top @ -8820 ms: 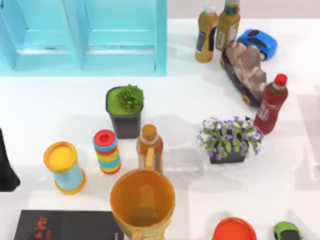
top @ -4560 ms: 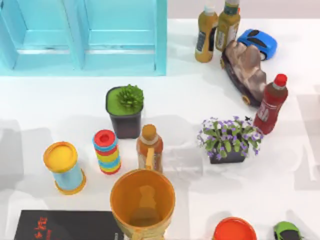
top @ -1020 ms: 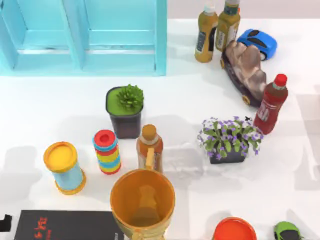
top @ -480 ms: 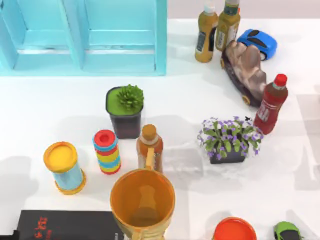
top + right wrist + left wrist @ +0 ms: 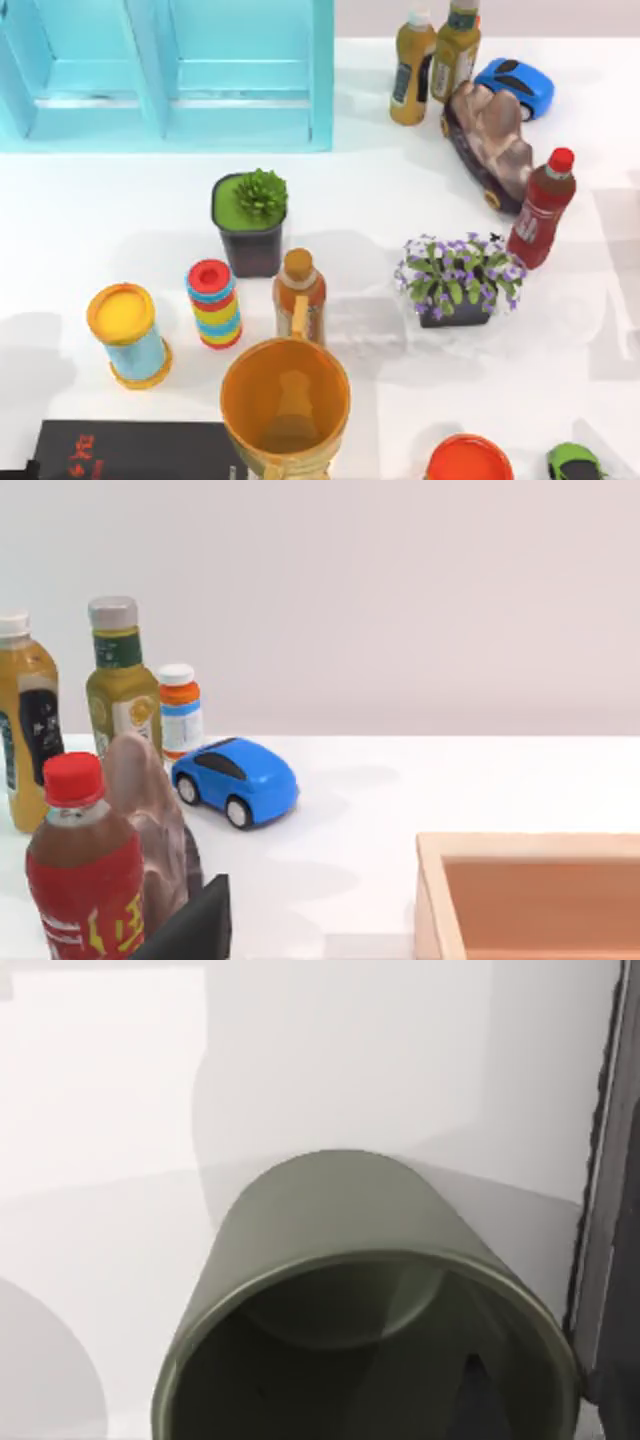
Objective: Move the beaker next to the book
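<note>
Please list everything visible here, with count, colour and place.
beaker: one, olive green, at left wrist camera.
book: one, black, near left.
jug: one, orange, right of book.
can: one, blue with yellow lid, left.
ring stack: one, many-coloured, beside can.
bottles: five; orange centre, red right, two yellow-green and one white-capped orange at back.
potted plants: two; green centre, purple right.
toy cars: two; blue back, green near right.
rock on wheels: one, brown, back right.
cabinet: one, light blue, back left.
disc: one, orange-red, near edge.
wooden box: one, tan, right wrist view.
</note>
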Tool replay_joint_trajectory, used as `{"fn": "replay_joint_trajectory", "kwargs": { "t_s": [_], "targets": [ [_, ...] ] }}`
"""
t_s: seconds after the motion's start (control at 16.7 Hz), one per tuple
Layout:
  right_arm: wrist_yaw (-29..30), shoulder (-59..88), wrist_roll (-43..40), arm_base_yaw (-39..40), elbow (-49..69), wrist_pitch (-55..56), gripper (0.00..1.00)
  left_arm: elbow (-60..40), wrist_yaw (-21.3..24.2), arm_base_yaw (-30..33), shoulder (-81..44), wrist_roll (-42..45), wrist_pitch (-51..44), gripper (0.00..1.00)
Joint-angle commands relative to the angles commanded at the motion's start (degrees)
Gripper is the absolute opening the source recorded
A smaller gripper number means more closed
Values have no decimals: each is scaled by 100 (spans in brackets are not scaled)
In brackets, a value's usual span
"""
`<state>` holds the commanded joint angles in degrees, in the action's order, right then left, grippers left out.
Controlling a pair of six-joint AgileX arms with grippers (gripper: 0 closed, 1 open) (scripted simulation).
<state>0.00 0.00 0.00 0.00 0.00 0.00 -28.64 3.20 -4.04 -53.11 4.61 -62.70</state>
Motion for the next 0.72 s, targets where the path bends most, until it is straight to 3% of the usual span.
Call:
{"fn": "replay_joint_trajectory", "kwargs": {
  "t_s": [0.36,0.72],
  "targets": [
    [0,0,0,0,0,0,100,0,0,0,0,0,0,98],
    [0,0,0,0,0,0,100,0,0,0,0,0,0,100]
  ]
}}
